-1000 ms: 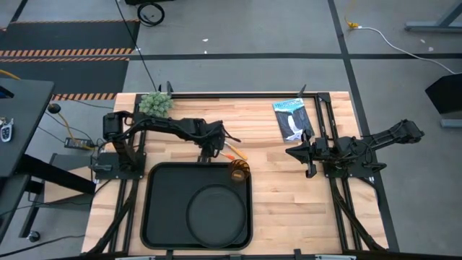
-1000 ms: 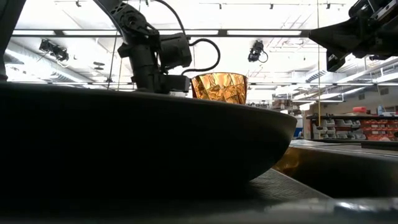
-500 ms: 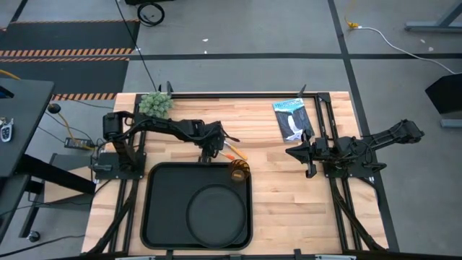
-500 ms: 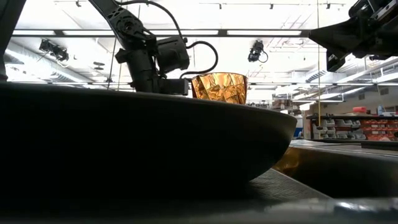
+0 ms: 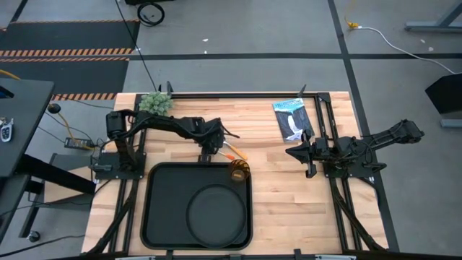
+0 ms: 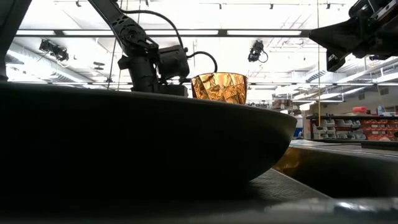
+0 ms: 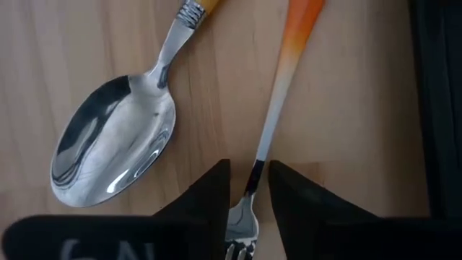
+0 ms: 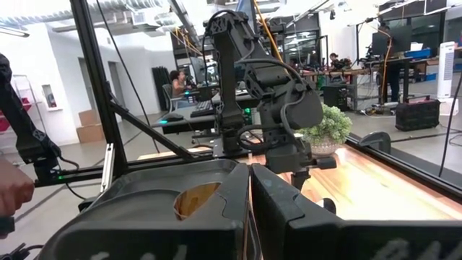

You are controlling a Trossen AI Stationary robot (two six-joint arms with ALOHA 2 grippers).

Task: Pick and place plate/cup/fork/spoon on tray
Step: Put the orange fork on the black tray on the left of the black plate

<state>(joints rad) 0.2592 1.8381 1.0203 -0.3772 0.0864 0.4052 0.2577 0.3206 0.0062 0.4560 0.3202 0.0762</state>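
Note:
The fork and the spoon, both with orange handles, lie side by side on the wooden table just beyond the tray's far edge. My left gripper is low over them, slightly open, one finger on each side of the fork's thin neck just above the tines, touching nothing. The black tray holds the round black plate and the amber cup in its far right corner. The cup also shows in the low view. My right gripper waits shut at the table's right.
A small green plant stands at the far left and a black-and-white packet lies at the far right. Bare wood lies between the tray and my right arm. A person's hand shows beyond the table.
My left gripper has sunk a little toward the table over the fork and drifted slightly toward the table's left edge. The fork, spoon, cup and plate lie as before.

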